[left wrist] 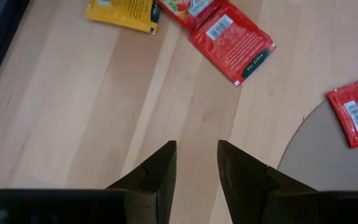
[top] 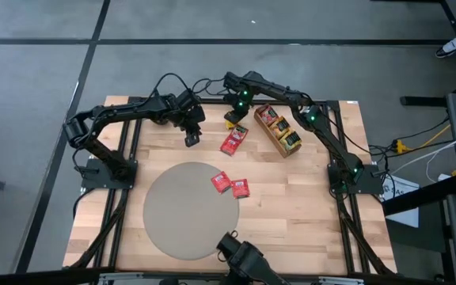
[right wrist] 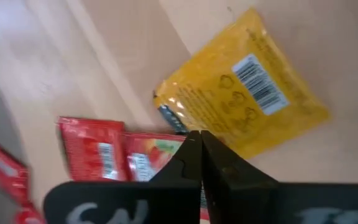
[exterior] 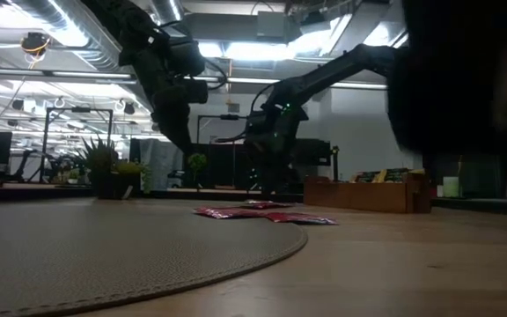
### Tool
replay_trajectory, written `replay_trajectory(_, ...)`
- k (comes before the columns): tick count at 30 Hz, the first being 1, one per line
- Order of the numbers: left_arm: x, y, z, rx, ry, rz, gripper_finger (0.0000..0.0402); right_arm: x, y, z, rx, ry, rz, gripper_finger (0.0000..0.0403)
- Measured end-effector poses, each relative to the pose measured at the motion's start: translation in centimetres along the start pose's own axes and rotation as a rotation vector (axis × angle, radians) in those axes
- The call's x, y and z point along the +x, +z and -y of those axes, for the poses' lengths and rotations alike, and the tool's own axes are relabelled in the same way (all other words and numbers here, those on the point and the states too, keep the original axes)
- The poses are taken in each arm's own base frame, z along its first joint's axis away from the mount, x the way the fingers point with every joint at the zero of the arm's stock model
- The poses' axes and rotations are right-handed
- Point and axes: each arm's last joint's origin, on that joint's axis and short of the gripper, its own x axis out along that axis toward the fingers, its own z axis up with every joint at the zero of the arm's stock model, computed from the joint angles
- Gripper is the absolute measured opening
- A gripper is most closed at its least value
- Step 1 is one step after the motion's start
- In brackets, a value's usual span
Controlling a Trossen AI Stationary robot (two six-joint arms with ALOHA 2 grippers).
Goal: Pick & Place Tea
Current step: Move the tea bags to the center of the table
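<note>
Hovering over the far part of the tabletop (top: 291,206), I keep my left pincer (left wrist: 196,163) above bare wood, fingers a narrow gap apart and holding nothing. Ahead of it lie a red tea sachet (left wrist: 231,39) and, beyond that, a yellow tea sachet (left wrist: 122,12) near the tabletop's far edge; there is clear wood between my fingertips and both.

My right pincer (right wrist: 200,155) hangs close over that same yellow sachet (right wrist: 244,93), fingers pressed together with no gap and nothing between them. Two red sachets (right wrist: 114,155) lie side by side, just beside the yellow one's edge.

From above, that cluster sits just left of the wooden divided tray (top: 279,131), which lies angled near the far right corner and holds more sachets. Two further red sachets (top: 230,184) rest near each other on the right rim of the round grey mat (top: 172,214), one partly over its edge. The near half of the tabletop and most of the mat lie open.
</note>
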Motion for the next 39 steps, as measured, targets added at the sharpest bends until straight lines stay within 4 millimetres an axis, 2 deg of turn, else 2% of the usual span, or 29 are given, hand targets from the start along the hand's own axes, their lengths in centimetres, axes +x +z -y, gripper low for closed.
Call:
replay_trajectory(4,0.0,0.3,-0.1,0.006,0.008,0.033,0.0113,-1.8,0.0,-1.4,-0.076,-0.056,0.034,0.0)
replay_trajectory(8,-0.6,0.5,0.0,0.014,0.013,0.061,0.0103,-5.8,-0.5,-3.6,-0.139,-0.053,0.11,0.0)
replay_trajectory(12,-1.7,1.0,0.0,0.032,0.025,0.134,0.008,-9.7,-1.4,-6.4,-0.176,-0.053,0.199,0.0)
replay_trajectory(17,-1.8,1.7,-0.3,-0.027,-0.031,0.326,0.0047,-12.7,-3.0,-10.5,-0.231,-0.049,0.268,0.0)
replay_trajectory(22,-0.1,2.5,-0.8,-0.1,-0.058,0.393,0.0006,-15.1,-5.0,-14.6,-0.259,-0.086,0.328,0.0)
replay_trajectory(29,3.3,3.8,-0.6,-0.122,-0.073,0.371,0.0003,-19.8,-8.7,-20.1,-0.25,-0.158,0.525,0.0)
replay_trajectory(34,5.1,4.7,-1.5,-0.17,-0.072,0.425,0.0002,-22.1,-11.5,-22.4,-0.281,-0.164,0.577,0.0001)
replay_trajectory(39,7.4,5.2,-2.2,-0.218,-0.037,0.394,0.0002,-23.3,-14.1,-23.1,-0.3,-0.21,0.531,0.0001)
